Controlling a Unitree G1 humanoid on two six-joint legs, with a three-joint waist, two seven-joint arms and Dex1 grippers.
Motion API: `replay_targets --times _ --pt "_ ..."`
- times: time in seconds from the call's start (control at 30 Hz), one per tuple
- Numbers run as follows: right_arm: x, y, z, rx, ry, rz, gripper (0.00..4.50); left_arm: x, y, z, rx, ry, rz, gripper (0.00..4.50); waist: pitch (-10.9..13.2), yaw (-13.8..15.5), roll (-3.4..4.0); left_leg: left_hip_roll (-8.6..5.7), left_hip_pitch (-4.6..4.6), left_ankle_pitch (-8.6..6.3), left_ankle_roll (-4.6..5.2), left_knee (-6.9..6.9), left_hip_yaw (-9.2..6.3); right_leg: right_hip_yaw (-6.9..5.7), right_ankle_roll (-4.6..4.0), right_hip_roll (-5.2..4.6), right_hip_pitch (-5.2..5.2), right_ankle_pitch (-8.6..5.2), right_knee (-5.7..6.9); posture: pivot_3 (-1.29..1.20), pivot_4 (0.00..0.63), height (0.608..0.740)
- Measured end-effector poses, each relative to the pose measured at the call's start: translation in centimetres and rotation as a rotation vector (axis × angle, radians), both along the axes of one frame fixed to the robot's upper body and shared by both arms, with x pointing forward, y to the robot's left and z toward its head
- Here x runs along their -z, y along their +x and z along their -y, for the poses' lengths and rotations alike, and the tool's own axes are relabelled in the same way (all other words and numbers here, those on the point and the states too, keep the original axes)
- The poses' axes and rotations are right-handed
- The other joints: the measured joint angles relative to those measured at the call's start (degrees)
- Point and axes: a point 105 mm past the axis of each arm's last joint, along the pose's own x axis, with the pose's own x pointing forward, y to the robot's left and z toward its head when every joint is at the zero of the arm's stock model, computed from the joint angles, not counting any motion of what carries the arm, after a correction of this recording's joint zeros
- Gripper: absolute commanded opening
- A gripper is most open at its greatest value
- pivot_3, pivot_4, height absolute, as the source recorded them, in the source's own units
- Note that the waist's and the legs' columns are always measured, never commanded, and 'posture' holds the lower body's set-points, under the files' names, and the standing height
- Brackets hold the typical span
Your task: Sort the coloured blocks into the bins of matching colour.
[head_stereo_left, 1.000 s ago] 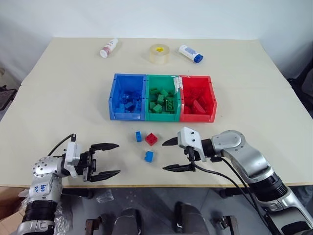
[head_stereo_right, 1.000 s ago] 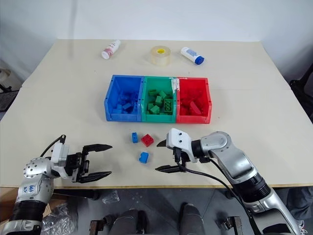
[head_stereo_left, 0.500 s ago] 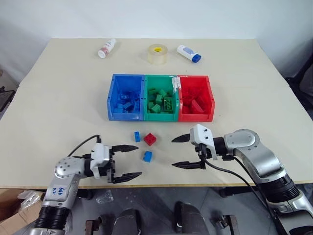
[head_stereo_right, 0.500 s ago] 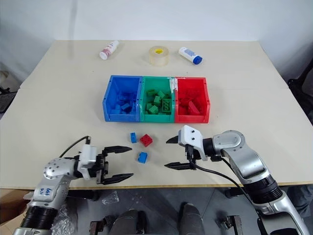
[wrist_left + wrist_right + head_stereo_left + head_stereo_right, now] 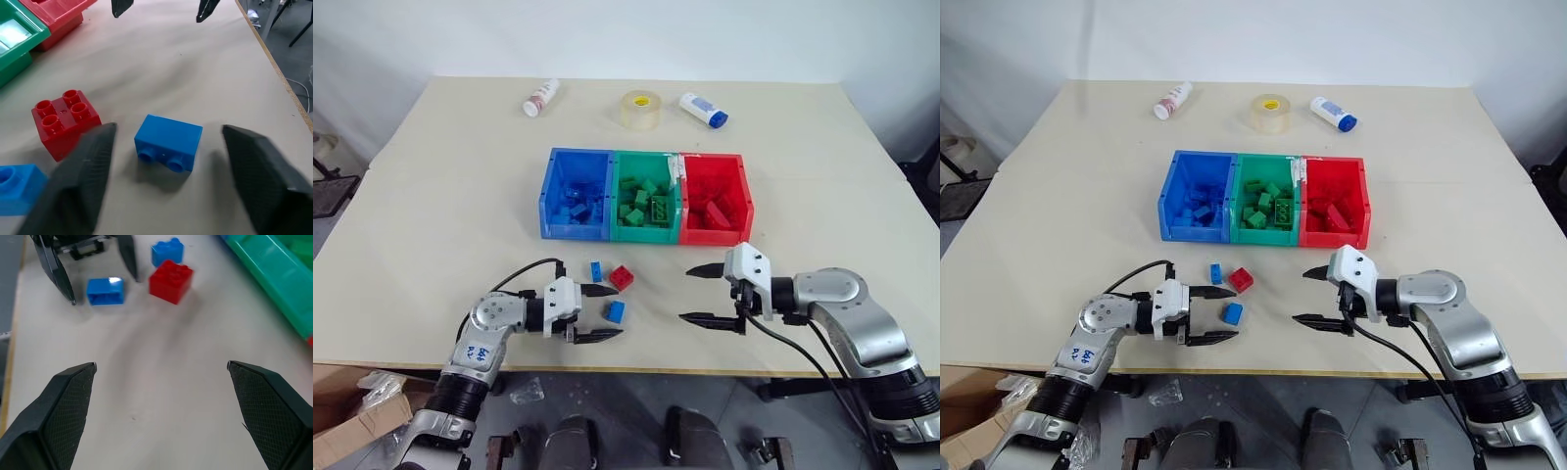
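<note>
Jaws of the left gripper are standing apart around a blue block lying on its side just in front of the bins, gripping nothing yet. Closing squarely on its flat sides looks wise, avoiding the neighbouring red block. The right gripper, fully spread and empty, is hovering beside. Another blue block is sitting cut off at the frame edge.

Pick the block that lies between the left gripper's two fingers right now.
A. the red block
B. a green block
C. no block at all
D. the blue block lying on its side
D: in the left wrist view the blue block on its side lies on the table between the left gripper's spread fingers, not yet touched, and the red block sits just outside them.
</note>
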Motion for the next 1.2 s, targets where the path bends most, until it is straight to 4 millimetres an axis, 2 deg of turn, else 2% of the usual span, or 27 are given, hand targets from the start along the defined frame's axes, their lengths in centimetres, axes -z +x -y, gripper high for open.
replay_targets --times 0.13,0.43,0.57,0.73,0.8,0.97,1.07,1.1,1.2 --pt "-0.2 0.0 0.8 0.035 0.006 0.009 4.5 0.0 0.2 0.2 0.01 -0.007 0.001 1.57 0.0 0.0 0.05 -0.01 0.0 0.0 0.01 0.01 -0.01 0.0 0.0 -0.01 0.01 0.0 0.0 0.0 0.15 0.74" --pt "-1.4 -1.0 1.5 0.001 0.128 0.016 4.5 -0.8 0.6 0.0 -0.039 -0.052 -0.051 1.57 0.0 -0.1 0.01 -0.02 -0.03 0.0 0.01 0.01 -0.04 -0.02 0.02 -0.01 0.0 0.01 -0.01 0.0 0.15 0.74" --pt "-2.1 -1.8 1.5 -0.059 0.192 0.012 4.5 -3.9 1.9 -0.7 -0.108 -0.084 0.003 1.57 0.0 -0.2 -0.02 -0.01 -0.04 0.0 0.01 0.01 -0.06 -0.02 0.02 0.0 0.0 0.01 -0.01 0.0 0.15 0.74" --pt "-2.1 -1.9 1.5 -0.083 0.205 0.026 4.5 -10.0 4.3 -1.4 -0.196 -0.178 0.121 1.57 0.0 -0.1 -0.02 -0.03 -0.05 0.0 0.01 0.01 -0.04 -0.01 0.05 0.0 0.01 0.03 -0.06 0.0 0.15 0.74" --pt "-2.0 -1.7 1.6 -0.076 0.21 0.024 4.5 -11.4 5.1 -1.5 -0.215 -0.197 0.146 1.57 0.0 -0.1 -0.03 -0.03 -0.05 0.0 0.01 0.01 -0.04 -0.02 0.05 0.01 0.01 0.03 -0.06 0.0 0.15 0.74" --pt "-2.1 -1.3 1.6 -0.071 0.21 0.042 4.5 -14.5 9.0 -2.3 -0.337 -0.251 0.186 1.57 0.0 -0.1 -0.06 -0.04 -0.07 0.03 0.01 0.0 -0.03 -0.01 0.08 0.04 0.01 0.04 -0.11 0.0 0.15 0.74" --pt "-2.1 -1.2 1.5 -0.063 0.21 0.046 4.5 -14.4 11.4 -3.5 -0.456 -0.24 0.194 1.57 0.0 -0.2 -0.07 -0.06 -0.07 0.03 0.01 -0.05 -0.02 -0.02 0.1 0.04 0.01 0.05 -0.16 0.0 0.15 0.74" --pt "-2.1 -1.2 1.5 -0.06 0.212 0.047 4.5 -14.1 11.9 -3.9 -0.486 -0.236 0.187 2.28 0.0 -0.3 -0.08 -0.06 -0.08 0.03 0.01 -0.08 -0.01 -0.02 0.1 0.05 0.0 0.05 -0.19 0.0 0.15 0.74" --pt "-1.9 -1.1 1.6 -0.043 0.211 0.048 4.5 -12.6 12.7 -4.6 -0.536 -0.217 0.151 3.1 0.1 -0.3 -0.12 -0.06 -0.09 0.03 0.01 -0.08 -0.02 -0.02 0.1 0.05 -0.01 0.05 -0.19 0.0 0.15 0.74"
